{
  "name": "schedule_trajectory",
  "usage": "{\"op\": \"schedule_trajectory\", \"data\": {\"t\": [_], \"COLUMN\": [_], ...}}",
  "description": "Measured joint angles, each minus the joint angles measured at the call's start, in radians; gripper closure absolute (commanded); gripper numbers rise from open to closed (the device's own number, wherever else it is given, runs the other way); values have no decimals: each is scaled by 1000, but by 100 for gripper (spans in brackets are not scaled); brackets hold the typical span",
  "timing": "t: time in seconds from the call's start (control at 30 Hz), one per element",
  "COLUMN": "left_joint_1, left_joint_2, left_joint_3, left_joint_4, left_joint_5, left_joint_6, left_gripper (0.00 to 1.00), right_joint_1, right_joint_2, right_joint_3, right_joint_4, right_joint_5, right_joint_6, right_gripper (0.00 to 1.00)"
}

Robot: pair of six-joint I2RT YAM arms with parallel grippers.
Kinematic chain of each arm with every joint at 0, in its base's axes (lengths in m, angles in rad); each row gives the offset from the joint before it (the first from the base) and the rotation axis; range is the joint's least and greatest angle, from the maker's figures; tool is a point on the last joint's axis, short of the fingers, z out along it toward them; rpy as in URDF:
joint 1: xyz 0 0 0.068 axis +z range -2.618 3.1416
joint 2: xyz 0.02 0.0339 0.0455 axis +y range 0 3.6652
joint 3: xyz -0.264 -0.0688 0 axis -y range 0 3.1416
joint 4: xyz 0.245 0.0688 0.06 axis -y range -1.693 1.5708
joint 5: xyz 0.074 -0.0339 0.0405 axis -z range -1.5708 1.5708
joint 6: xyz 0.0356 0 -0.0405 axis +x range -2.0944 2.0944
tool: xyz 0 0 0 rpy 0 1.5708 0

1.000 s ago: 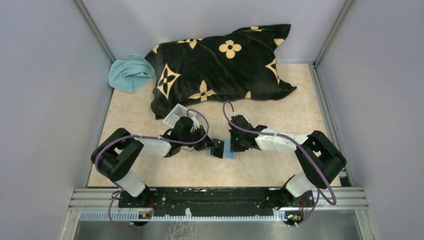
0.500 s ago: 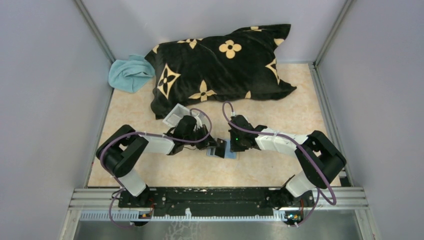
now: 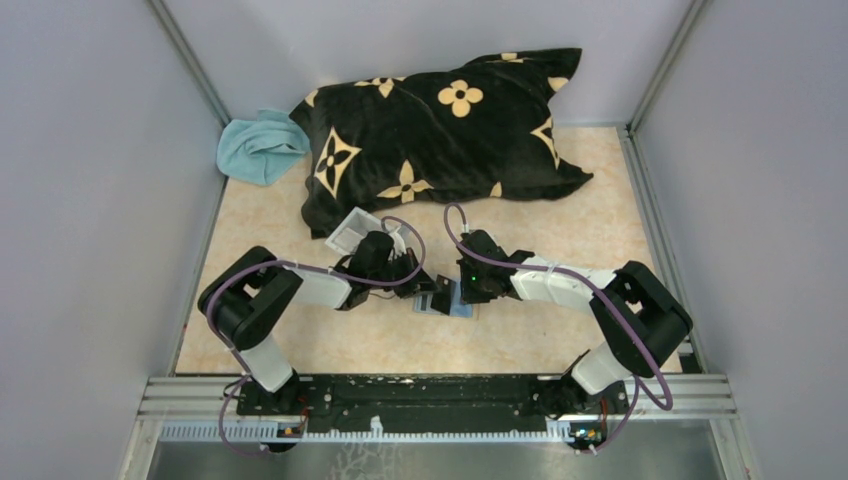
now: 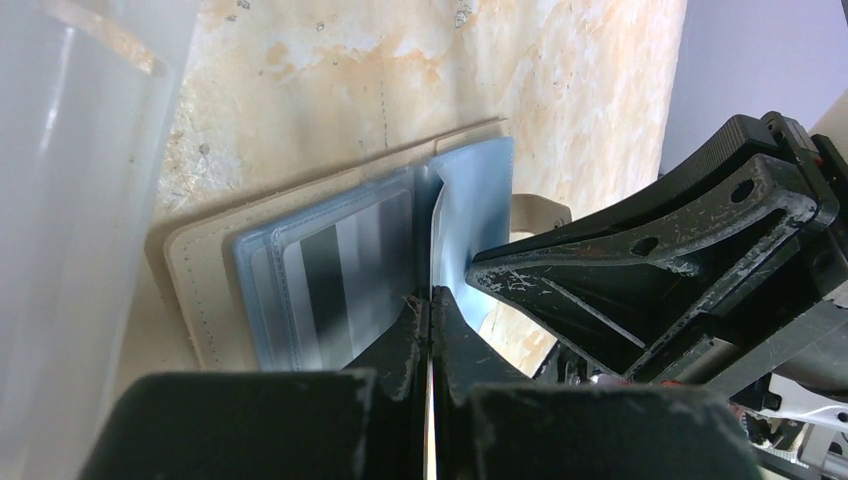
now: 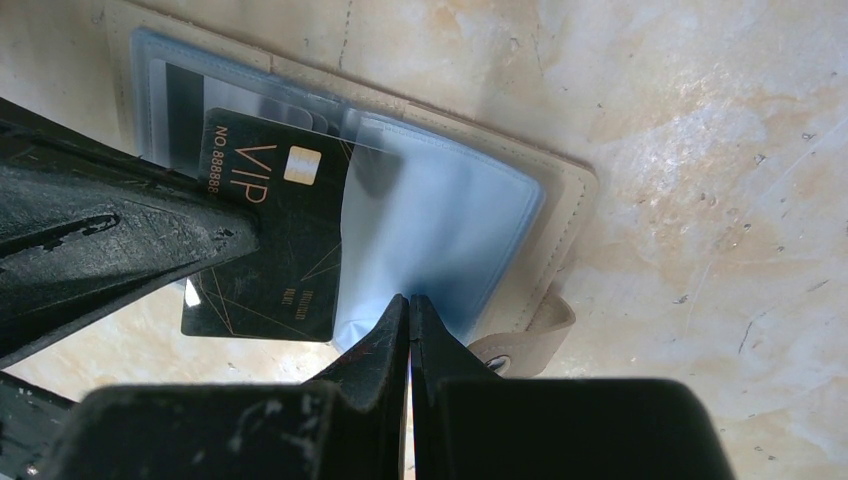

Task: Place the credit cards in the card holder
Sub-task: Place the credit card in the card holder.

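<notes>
The card holder (image 5: 565, 215) lies open on the table, tan outside with light blue pocket leaves (image 5: 440, 230); its tab and snap stud (image 5: 520, 345) point toward the right wrist camera. My left gripper (image 4: 431, 305) is shut on a black credit card (image 5: 275, 250) marked VIP. The card's far end sits under a clear leaf at the holder's fold. My right gripper (image 5: 409, 300) is shut on the edge of a blue leaf (image 4: 470, 200) and holds it lifted. Another card with grey stripes (image 4: 345, 270) sits in a left pocket. From above, both grippers meet over the holder (image 3: 462, 306).
A clear shallow tray (image 3: 350, 232) stands just behind the left arm and fills the left edge of the left wrist view (image 4: 80, 150). A black pillow with tan flowers (image 3: 440, 130) and a teal cloth (image 3: 258, 148) lie at the back of the table.
The left arm's elbow has swung a little to the right while its gripper stays at the holder with the card. The right arm has not moved.
</notes>
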Motion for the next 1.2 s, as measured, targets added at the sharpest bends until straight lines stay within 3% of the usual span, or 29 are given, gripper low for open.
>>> {"op": "schedule_trajectory", "data": {"t": [1.2], "left_joint_1": [51], "left_joint_2": [90], "left_joint_3": [0], "left_joint_4": [138], "left_joint_5": [65], "left_joint_6": [22], "left_gripper": [100], "right_joint_1": [-2], "right_joint_2": [0], "right_joint_3": [-2], "right_joint_4": [4], "right_joint_5": [-4], "right_joint_6": [-16], "right_gripper": [100]}}
